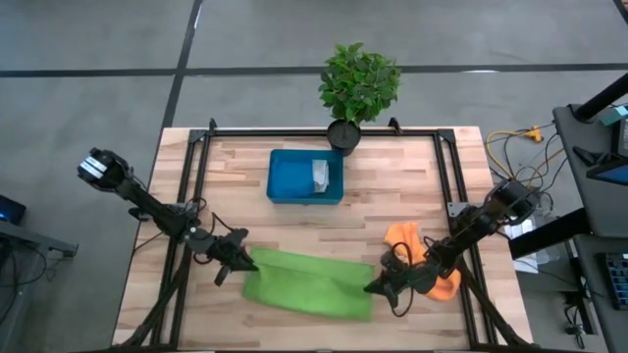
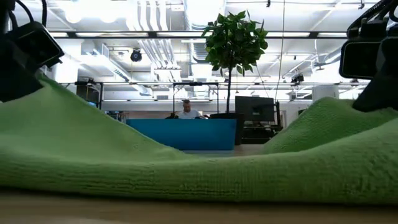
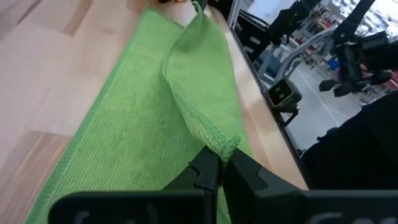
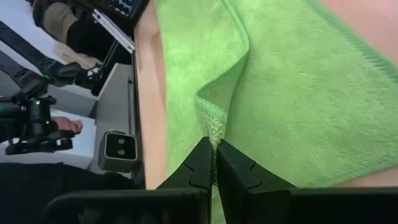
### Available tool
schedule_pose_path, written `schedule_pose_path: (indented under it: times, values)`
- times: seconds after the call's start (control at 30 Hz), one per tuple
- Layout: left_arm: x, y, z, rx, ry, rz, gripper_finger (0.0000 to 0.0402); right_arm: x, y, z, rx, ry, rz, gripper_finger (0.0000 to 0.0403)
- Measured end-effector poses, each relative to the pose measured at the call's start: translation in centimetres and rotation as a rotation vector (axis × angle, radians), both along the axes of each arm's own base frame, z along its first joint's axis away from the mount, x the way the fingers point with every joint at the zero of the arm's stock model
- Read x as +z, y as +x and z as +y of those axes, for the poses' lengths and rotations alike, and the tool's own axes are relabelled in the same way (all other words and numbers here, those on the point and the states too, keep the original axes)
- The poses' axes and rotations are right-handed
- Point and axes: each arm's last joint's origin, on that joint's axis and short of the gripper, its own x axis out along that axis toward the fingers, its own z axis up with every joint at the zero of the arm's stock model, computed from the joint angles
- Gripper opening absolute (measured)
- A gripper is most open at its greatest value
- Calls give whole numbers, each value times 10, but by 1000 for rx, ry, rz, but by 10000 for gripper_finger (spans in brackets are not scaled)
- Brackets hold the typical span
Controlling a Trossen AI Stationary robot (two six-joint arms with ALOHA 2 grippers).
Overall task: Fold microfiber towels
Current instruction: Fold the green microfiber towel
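- A wooden tabletop (image 1: 412,186) of pale planks, edged by a black metal frame (image 1: 294,131)
- A rigid blue tray (image 1: 291,176) on the tabletop's far middle
- A potted plant (image 1: 358,83) with green leaves in a dark pot, just behind the tray
- A person (image 2: 185,109) sits far back in the room, seen in the low view

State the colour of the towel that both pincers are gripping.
Lime green: the towel, pinched by left pincer and right pincer, shows best in the high view.

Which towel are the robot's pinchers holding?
The lime green towel. Both grippers, left and right, pinch its corners. The orange towel lies loose; the grey-white one is in the tray.
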Motion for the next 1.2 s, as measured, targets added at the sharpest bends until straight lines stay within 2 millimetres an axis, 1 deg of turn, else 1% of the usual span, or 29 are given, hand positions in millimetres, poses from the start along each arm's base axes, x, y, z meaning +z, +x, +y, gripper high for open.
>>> schedule_pose_path:
  times: [0.17, 0.43, 0.6, 0.8, 0.97, 1.2]
  values:
    - [-5, -3, 2, 2, 22, 44, 0, 0, -5, -4, -16, -37, 83, 8]
    - [-7, -4, 3, 20, 33, 51, 0, 9, -14, -13, -41, -114, 145, 8]
    - [-11, -5, 4, 26, 54, 79, 0, 14, -18, -19, -59, -130, 182, 8]
    - [-15, -7, 5, 30, 82, 122, 0, 16, -16, -23, -75, -131, 185, 8]
    - [-17, -7, 7, 71, 110, 135, 0, 15, -13, -28, -105, -131, 194, 8]
    - [-20, -8, 8, 77, 127, 153, 0, 13, -9, -36, -134, -145, 221, 8]
